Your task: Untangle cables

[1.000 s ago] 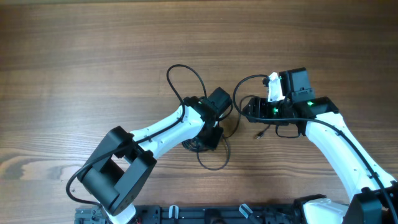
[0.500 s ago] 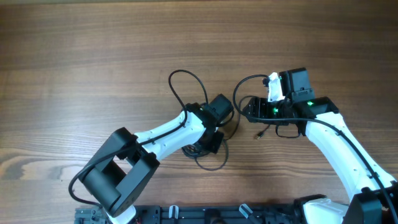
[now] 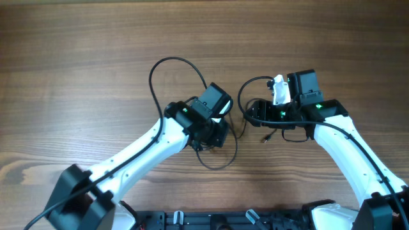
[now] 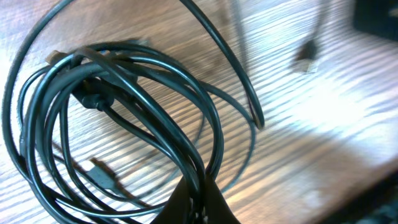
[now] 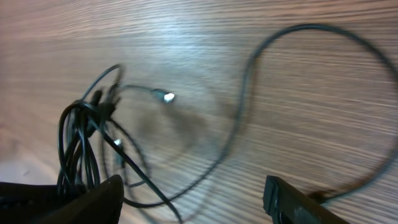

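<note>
The cables form a coil of thin black cords, and my left gripper is shut on a bunch of its strands. From above, the left gripper sits over the tangle. One wide cable loop arcs to the far left and another loop hangs toward the near edge. My right gripper stands open just right of the tangle. Its fingers are spread wide around the gripper's middle, where a thin strand crosses on the table. A silver plug lies loose.
A small connector plug lies on the wooden table near the right arm. Another single cord curves across the wood beyond the right fingers. The arms' bases stand along the near edge.
My left gripper has shut on the coil and lifted it, raising the big loop. The right arm has stayed in place, its jaws slightly wider.
</note>
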`<state>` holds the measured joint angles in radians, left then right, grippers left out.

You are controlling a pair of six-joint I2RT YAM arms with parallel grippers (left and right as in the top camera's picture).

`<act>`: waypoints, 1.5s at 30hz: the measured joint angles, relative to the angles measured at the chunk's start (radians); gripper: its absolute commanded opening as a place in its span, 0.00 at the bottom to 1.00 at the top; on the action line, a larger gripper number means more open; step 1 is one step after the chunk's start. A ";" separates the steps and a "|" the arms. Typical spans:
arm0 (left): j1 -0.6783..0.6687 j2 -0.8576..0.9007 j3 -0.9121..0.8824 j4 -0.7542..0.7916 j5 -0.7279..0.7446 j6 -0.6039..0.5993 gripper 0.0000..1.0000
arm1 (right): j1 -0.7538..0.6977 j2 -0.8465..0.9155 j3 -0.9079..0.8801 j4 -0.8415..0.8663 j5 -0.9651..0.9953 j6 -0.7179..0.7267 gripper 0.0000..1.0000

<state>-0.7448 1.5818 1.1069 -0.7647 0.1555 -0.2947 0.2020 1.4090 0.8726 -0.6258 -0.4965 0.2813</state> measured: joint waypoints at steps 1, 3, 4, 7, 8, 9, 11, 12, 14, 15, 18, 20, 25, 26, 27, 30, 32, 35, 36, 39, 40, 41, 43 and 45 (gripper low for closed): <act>0.000 -0.027 0.002 0.009 0.018 0.000 0.04 | 0.000 0.000 0.000 0.001 -0.019 -0.003 0.75; 0.000 -0.049 0.002 0.027 0.039 0.000 0.04 | 0.000 0.000 0.000 0.003 -0.055 -0.013 0.75; 0.000 -0.062 0.002 0.041 0.051 0.000 0.04 | 0.000 0.000 0.000 0.004 -0.082 -0.019 0.76; 0.000 -0.101 0.002 0.058 0.074 0.000 0.04 | 0.000 0.000 0.000 0.017 -0.136 -0.023 0.76; 0.000 -0.109 0.002 0.060 0.080 0.000 0.04 | 0.000 0.000 0.000 0.023 -0.153 -0.023 0.75; 0.000 -0.115 0.002 0.063 0.084 0.000 0.04 | 0.000 0.000 0.000 0.030 -0.176 -0.023 0.75; 0.000 -0.121 0.002 0.073 0.103 0.000 0.04 | 0.000 0.000 0.000 0.044 -0.216 -0.026 0.75; 0.000 -0.121 0.002 0.077 0.113 0.000 0.04 | 0.000 0.000 0.000 0.051 -0.235 -0.026 0.75; 0.000 -0.121 0.002 0.091 0.137 0.000 0.04 | 0.000 0.000 0.000 0.063 -0.261 -0.026 0.75; 0.000 -0.121 0.002 0.098 0.146 0.000 0.04 | 0.000 0.000 0.000 0.065 -0.269 -0.025 0.75; 0.000 -0.121 0.002 0.108 0.168 0.000 0.04 | -0.001 0.000 0.000 0.075 -0.282 -0.017 0.76; 0.001 -0.121 0.002 0.112 0.177 0.000 0.04 | -0.001 0.000 0.000 0.090 -0.298 -0.014 0.75; 0.001 -0.121 0.002 0.086 0.188 0.004 0.04 | -0.001 0.000 0.000 0.105 -0.330 -0.006 0.75; 0.001 -0.121 0.002 0.075 0.188 0.007 0.04 | -0.001 0.000 0.000 0.108 -0.335 -0.002 0.75; 0.001 -0.121 0.002 0.059 0.188 0.013 0.04 | 0.000 0.000 0.000 0.111 -0.341 0.001 0.75; 0.001 -0.121 0.002 0.045 0.188 0.024 0.04 | 0.000 0.000 0.000 0.111 -0.342 0.005 0.75; 0.001 -0.121 0.002 0.040 0.187 0.028 0.04 | 0.000 0.000 0.000 0.110 -0.341 0.006 0.75; 0.001 -0.121 0.002 0.040 0.187 0.031 0.04 | 0.000 0.000 0.000 0.110 -0.341 0.006 0.75; 0.001 -0.121 0.002 0.041 0.187 0.031 0.04 | 0.000 0.000 0.000 0.110 -0.341 0.006 0.75; 0.001 -0.121 0.002 0.058 0.187 0.031 0.04 | 0.000 0.000 0.000 0.110 -0.341 0.006 0.75; 0.001 -0.121 0.002 0.063 0.187 0.031 0.04 | 0.000 0.000 0.000 0.110 -0.341 0.006 0.75; 0.001 -0.121 0.002 0.068 0.187 0.031 0.04 | 0.000 0.000 0.000 0.109 -0.341 0.006 0.74; 0.001 -0.121 0.002 0.082 0.191 0.031 0.04 | 0.000 0.000 0.000 0.103 -0.335 0.008 0.70; 0.001 -0.121 0.002 0.097 0.200 0.031 0.04 | 0.000 0.000 0.000 0.092 -0.319 0.010 0.62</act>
<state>-0.7437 1.4605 1.1088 -0.6678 0.3553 -0.2642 0.2020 1.4090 0.8726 -0.5339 -0.8150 0.2909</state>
